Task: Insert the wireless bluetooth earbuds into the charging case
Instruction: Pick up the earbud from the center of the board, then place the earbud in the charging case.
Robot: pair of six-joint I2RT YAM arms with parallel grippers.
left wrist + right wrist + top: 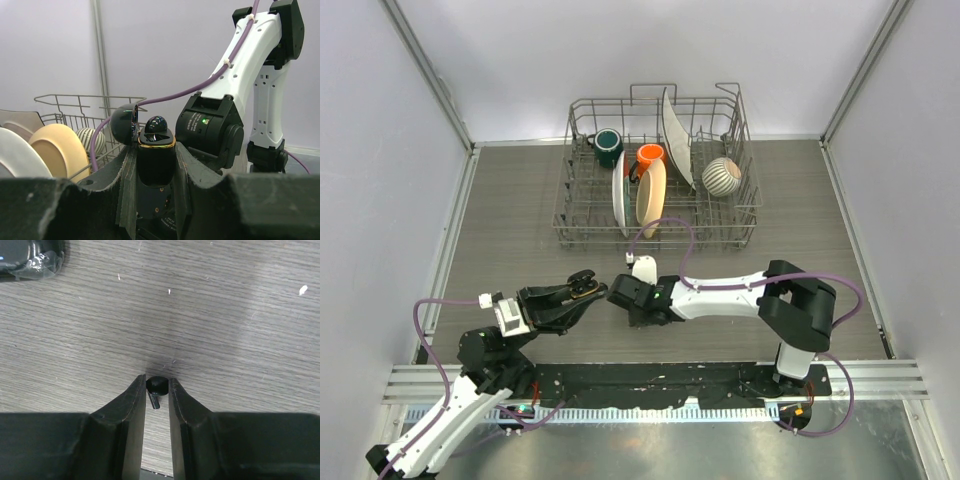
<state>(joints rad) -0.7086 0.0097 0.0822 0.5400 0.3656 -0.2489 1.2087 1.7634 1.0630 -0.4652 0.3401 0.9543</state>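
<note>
My left gripper (578, 291) is shut on the black charging case (156, 162), held upright above the table with its lid (123, 123) hinged open to the left. The case has a gold rim, and one rounded black earbud (156, 124) sits in its top. My right gripper (157, 383) points down at the wooden table (225, 315), just right of the case. It is shut on a tiny black earbud (158, 385) at the fingertips, with the short stem (154, 401) hanging between the fingers. In the top view the right gripper (623, 293) is close to the left one.
A wire dish rack (582, 225) stands at the back with a green mug (608, 146), an orange cup (651, 155), plates (651, 195) and a striped ball (722, 176). A glossy black object (30, 257) lies at the upper left of the right wrist view. Grey walls enclose the table.
</note>
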